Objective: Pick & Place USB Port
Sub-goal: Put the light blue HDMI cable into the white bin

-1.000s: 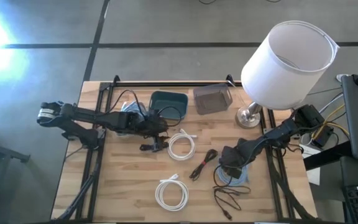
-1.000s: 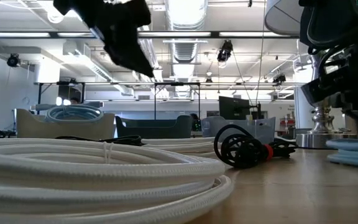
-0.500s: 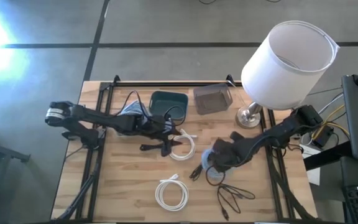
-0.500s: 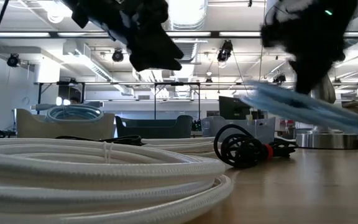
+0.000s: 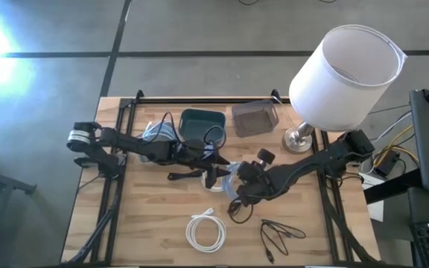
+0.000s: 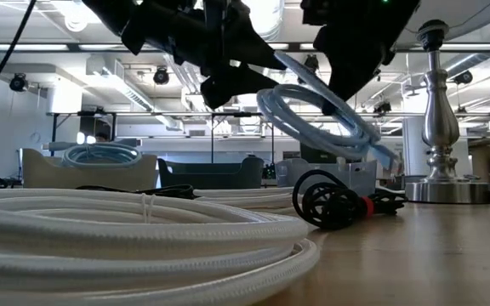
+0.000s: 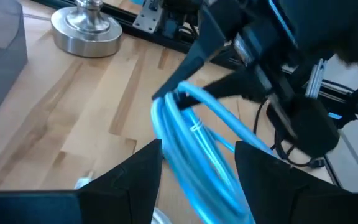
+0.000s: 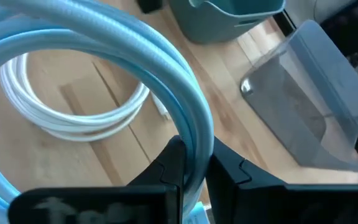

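Currently the task stands at mid-transfer: the pick is complete and the placement is not. Starting at the left, the left arm reaches across the tabletop (image 5: 147, 223) toward its middle, and the left tool (image 5: 213, 173) has its fingers spread wide, one on either side of the light-blue coiled USB cable (image 5: 233, 184) without closing on it, as the left wrist view shows. That cable is lifted clear of the tabletop near the middle, hanging tilted in the low view. To its right, the right tool (image 5: 246, 182) grips the coil, its fingers pinched narrow around the cable strands in the right wrist view. Judged from this layout, a handover or a carry toward the containers is under way. Remaining on the tabletop are two white coiled cables (image 5: 206, 231), one near the middle and one at the near edge, and black cables (image 5: 278, 235). The green bin (image 5: 202, 125) and the clear container (image 5: 254, 119) stand at the far side, beside the lamp (image 5: 341, 71).
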`<control>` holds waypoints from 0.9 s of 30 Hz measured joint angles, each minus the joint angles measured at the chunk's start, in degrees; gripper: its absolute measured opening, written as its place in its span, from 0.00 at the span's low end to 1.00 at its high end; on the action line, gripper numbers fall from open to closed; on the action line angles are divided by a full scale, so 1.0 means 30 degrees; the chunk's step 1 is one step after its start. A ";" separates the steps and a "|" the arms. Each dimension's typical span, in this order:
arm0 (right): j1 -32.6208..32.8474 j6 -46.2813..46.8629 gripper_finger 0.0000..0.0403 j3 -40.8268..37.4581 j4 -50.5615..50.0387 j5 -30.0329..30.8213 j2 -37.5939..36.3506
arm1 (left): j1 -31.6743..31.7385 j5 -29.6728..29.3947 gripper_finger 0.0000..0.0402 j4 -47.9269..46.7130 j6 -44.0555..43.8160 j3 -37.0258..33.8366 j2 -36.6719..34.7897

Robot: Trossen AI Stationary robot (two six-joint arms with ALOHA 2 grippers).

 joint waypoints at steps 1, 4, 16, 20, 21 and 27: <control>-0.0029 -0.0254 0.09 0.0103 -0.0025 -0.0001 0.0180 | 0.0000 0.0000 0.51 0.0002 0.0000 0.0049 -0.0013; -0.0109 -0.0903 0.09 0.0179 -0.0113 -0.0018 0.0714 | 0.0000 0.0000 0.51 -0.0005 0.0009 0.0231 -0.0201; -0.0168 -0.1447 0.09 0.0681 -0.0033 0.0565 0.1061 | 0.0277 0.0007 0.51 -0.0175 0.0044 0.0357 -0.0079; -0.0160 -0.1843 0.09 0.1225 -0.0041 0.0578 0.1061 | 0.0287 -0.0070 0.51 -0.0088 0.0129 0.0338 0.0629; -0.0153 -0.1895 0.09 0.1336 0.0006 0.0587 0.1061 | 0.0328 -0.0138 0.51 -0.0024 0.0169 0.0361 0.0763; -0.0117 -0.1992 0.09 0.1525 -0.0042 0.0398 0.1024 | 0.0335 -0.0670 0.51 -0.0596 0.0725 0.0366 0.1211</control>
